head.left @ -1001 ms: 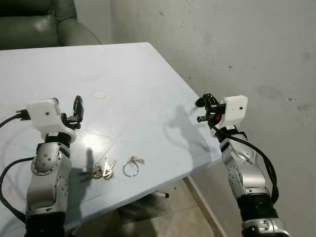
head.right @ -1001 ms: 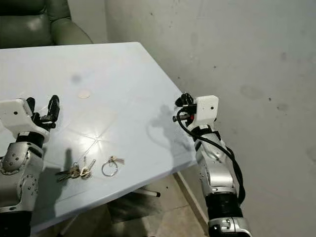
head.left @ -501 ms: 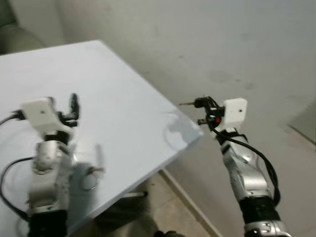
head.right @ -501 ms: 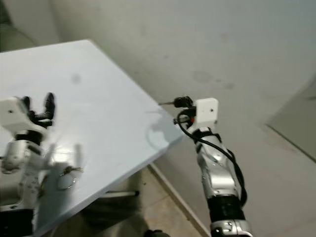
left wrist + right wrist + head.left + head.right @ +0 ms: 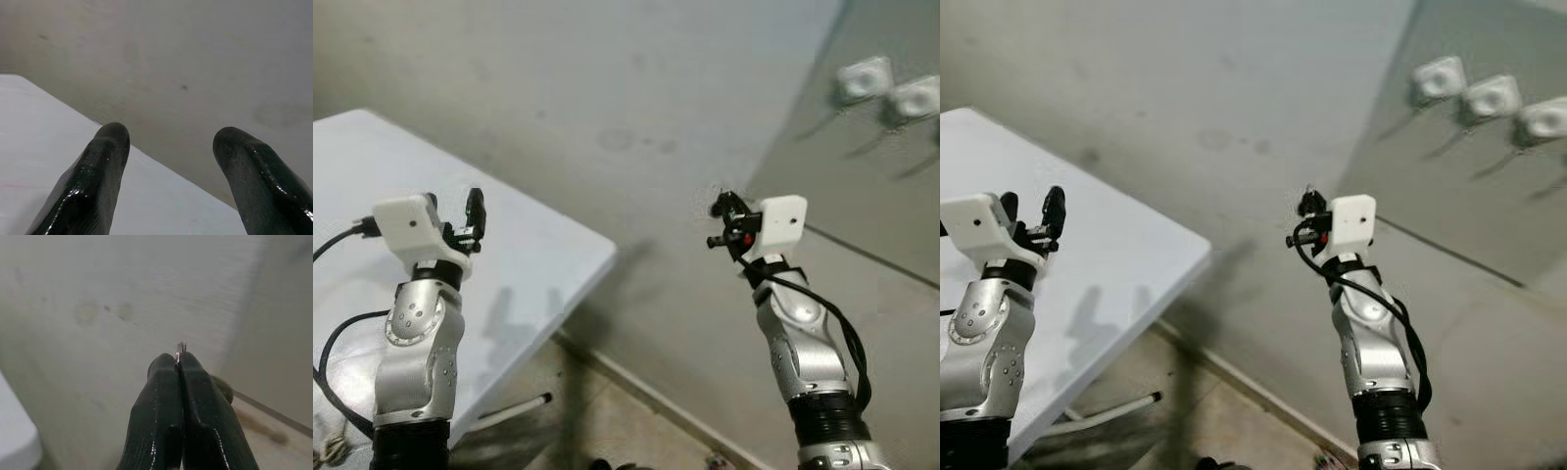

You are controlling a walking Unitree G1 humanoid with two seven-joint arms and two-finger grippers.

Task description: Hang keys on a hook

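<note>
Grey, stained plaster wall (image 5: pixel 607 98) fills most of the bkgd. Landmark = right pincer (image 5: pixel 720 206), held up in open air in front of that wall.

Right pincer: black fingers (image 5: pixel 161 396) pressed tight together, glossy rubbery pads. A sliver of thin metal ring (image 5: pixel 180 348) pokes out just past the tips, so it's pinching what I take to be the key ring. The keys themselves are hidden behind the fingers and can't be made out.

Up and to the robot's right of the right pincer, well apart, there's a smoother grey panel (image 5: pixel 881 196) w/ three white blocky fittings (image 5: pixel 1489 96) in a row, blurred. Prob. the hooks, but shape is too soft to confirm.

Key relation: target lies higher than, further right of and further out from the right pincer. Right arm is clearly the nearer one and the one carrying. The ring's plane runs roughly along the fingers, so it'd need to come over a hook peg edge-on.

Left of the right pincer, well apart: white matte worktop (image 5: pixel 533 250), rounded corner. Left pincer (image 5: pixel 168 142) hovers over it, fingers spread, nothing in it.
</note>
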